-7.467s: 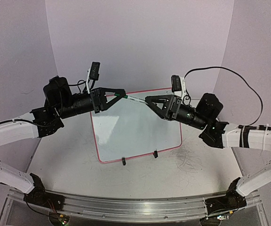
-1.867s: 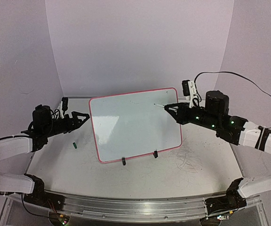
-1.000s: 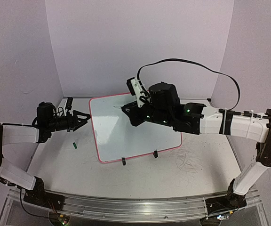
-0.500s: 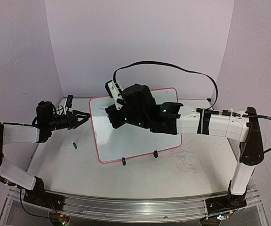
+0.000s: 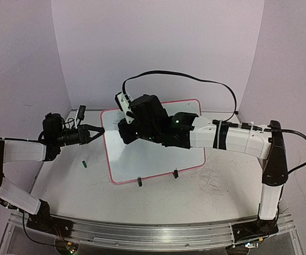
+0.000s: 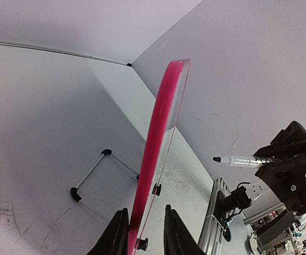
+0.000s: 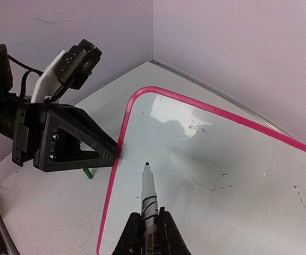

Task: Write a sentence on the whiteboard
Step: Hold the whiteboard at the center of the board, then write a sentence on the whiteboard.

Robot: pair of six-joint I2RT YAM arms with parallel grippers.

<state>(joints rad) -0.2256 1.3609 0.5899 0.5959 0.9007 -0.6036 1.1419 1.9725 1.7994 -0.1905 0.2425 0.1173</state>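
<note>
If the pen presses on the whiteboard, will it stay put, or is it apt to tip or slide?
The whiteboard looks thin and light, propped on two small clip feet, so a push from the pen could probably tip or slide it. The left gripper straddling its edge should help steady it.

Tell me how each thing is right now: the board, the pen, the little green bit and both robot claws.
White rectangular whiteboard with pink frame, propped at a lean on black clip feet, no words yet.
White marker pen, uncapped, tip pointing at the board's upper left.
Small green cap, lying on the table left of the board.
Left gripper, fingers either side of the board's left edge, grip unclear.
Right gripper, shut on the pen.
</note>
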